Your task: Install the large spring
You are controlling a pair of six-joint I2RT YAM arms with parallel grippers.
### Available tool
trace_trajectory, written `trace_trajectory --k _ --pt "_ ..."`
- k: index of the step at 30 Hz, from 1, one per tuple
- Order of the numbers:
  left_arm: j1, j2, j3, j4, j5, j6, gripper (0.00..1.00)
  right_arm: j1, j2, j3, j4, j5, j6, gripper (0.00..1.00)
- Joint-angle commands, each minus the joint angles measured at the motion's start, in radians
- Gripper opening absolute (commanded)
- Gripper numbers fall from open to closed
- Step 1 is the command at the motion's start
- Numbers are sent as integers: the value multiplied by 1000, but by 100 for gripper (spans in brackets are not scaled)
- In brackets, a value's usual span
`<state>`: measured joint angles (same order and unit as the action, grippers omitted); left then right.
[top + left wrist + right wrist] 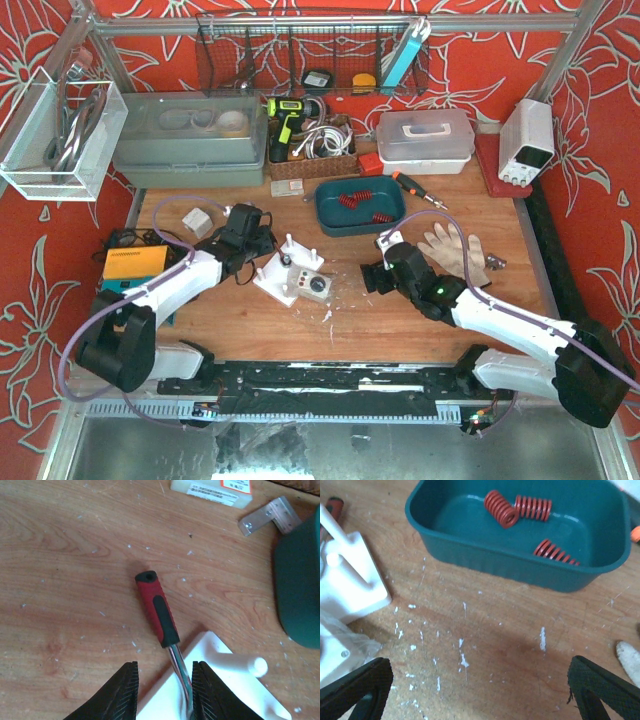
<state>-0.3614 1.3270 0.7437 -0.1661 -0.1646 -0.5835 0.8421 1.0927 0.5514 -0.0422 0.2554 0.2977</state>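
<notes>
Three red springs [533,507] lie on their sides in teal tray [510,562] on tabletop [495,630], straight ahead of right end effector [480,690], wide open, the nearer arm; left end effector [165,670] narrow about tool shaft [177,665], grip uncertain.

The left arm [170,285] reaches far and right, held low, jaws narrowly parted (gap plain in the wrist view). The right arm [500,315] stretches left, jaws spread wide, tilted downward.
</notes>
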Motion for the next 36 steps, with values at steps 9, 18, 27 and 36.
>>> trace_trajectory --k 9,18,27,36 --pt "-4 230 134 33 -36 -57 44 17 -51 -33 98 111 -17 96" --pt "1 333 182 11 -75 -96 44 22 -70 -39 94 138 -22 96" --pt "2 428 213 25 -60 -112 43 22 -84 -42 95 142 -24 96" --pt "2 490 233 25 -36 -117 31 23 -75 -40 97 153 -27 96"
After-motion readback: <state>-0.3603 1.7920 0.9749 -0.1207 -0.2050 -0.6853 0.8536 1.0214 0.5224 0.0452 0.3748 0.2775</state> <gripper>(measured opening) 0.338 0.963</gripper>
